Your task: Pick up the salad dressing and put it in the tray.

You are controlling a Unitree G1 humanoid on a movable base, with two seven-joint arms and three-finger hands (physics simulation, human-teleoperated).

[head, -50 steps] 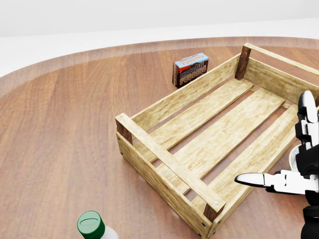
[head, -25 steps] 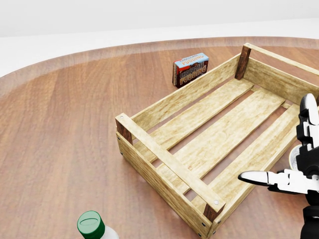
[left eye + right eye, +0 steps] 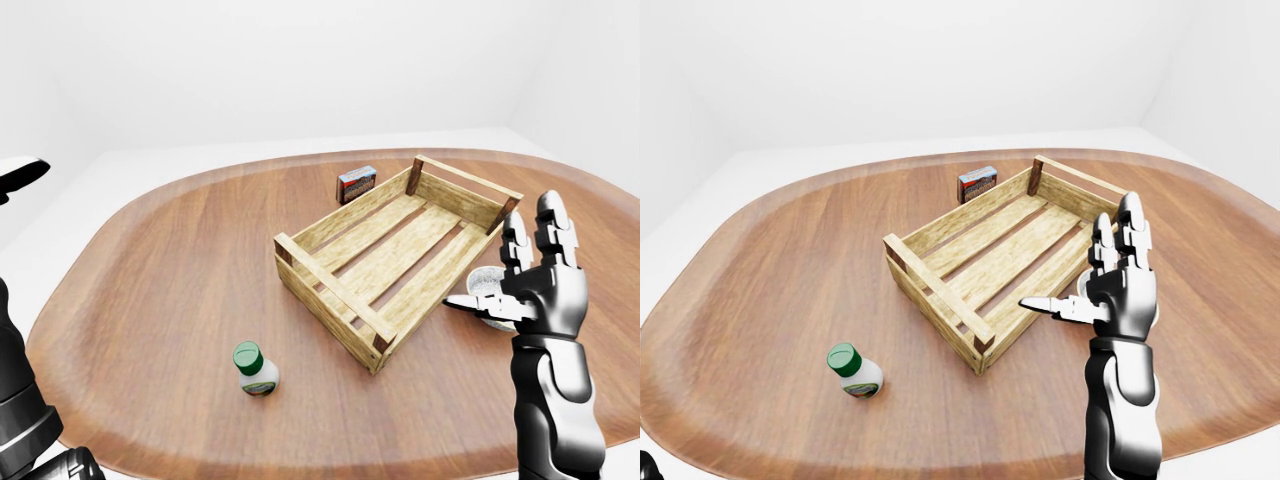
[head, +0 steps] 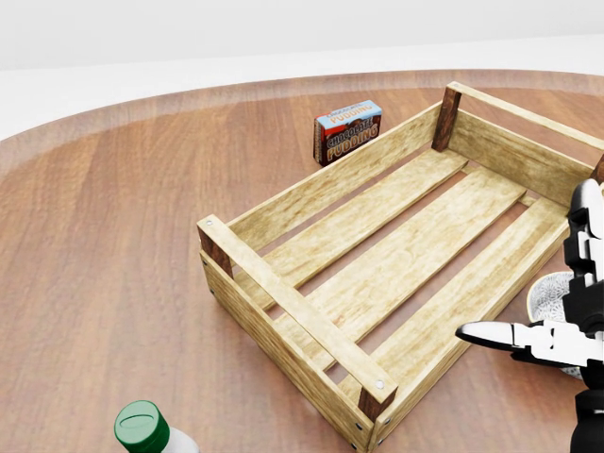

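Salad dressing point(image 3: 256, 369) with green cap upright on bench point(image 3: 150, 290), label unreadable, "Chocolate Pudding" box point(image 4: 347, 131) beside wooden tray point(image 4: 396, 255), right hand point(image 3: 535, 290) fingers spread wide, left hand's fingers cannot be told.

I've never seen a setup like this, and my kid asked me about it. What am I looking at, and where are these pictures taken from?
These are simulator renders from three cameras on a humanoid robot's head, looking out over its own arms. The two eye views are wide; the head view looks closer at the same brown table. On it sits a slatted wooden tray, empty inside. A salad dressing bottle with a green cap stands apart from it, toward the bottom left. A small pudding box stands just past the tray's far wall. The right hand is raised with its fingers spread, holding nothing. Part of the left arm shows at the left edge of the left-eye view.
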